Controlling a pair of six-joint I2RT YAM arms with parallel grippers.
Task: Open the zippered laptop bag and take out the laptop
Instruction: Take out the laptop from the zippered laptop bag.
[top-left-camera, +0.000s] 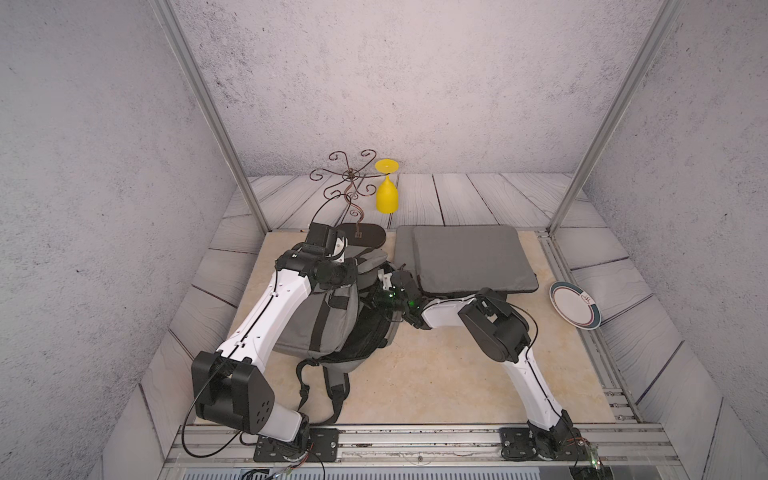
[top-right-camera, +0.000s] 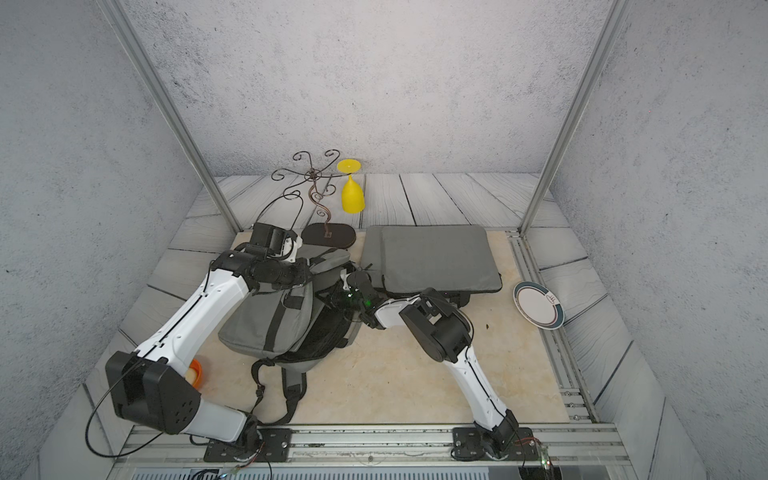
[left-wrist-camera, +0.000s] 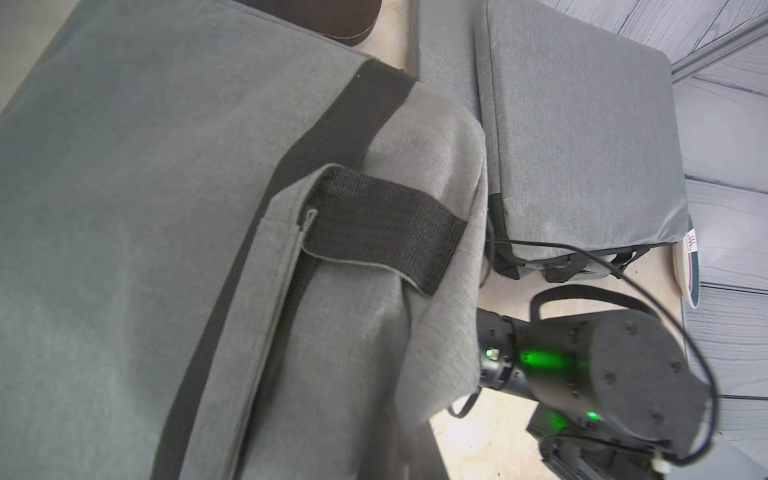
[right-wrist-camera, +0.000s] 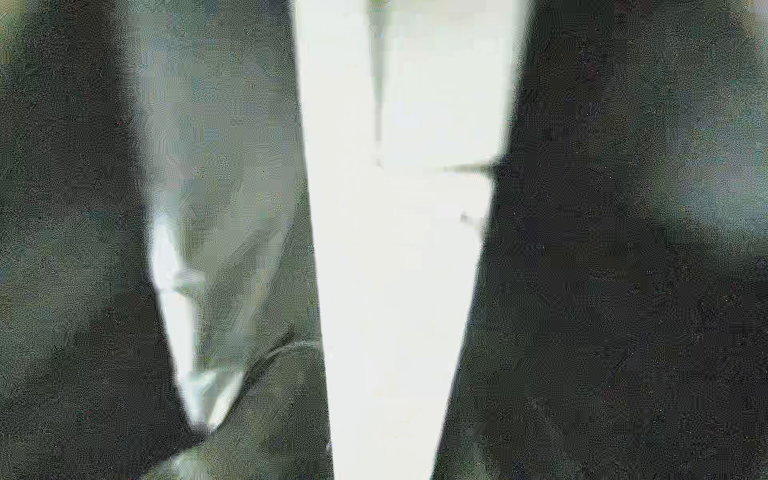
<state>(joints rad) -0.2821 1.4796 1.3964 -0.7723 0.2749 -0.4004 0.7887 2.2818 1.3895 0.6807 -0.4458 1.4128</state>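
Left gripper (top-left-camera: 340, 246) fingers closed tight, over the top of a grey fabric backpack with black straps (top-left-camera: 328, 320). Right gripper (top-left-camera: 384, 279) opening cannot be told; it sits between the backpack and the flat grey fabric laptop bag (top-left-camera: 469, 257), which lies on the beige mat (top-left-camera: 436, 374).

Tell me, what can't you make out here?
- Laptop: in no view; backpack and sleeve fabric hide their contents.
- Right gripper: small in top views, right wrist view blurred.
- Left gripper: contact point hidden behind its own body in top views.
- Orange object: mostly behind left arm.
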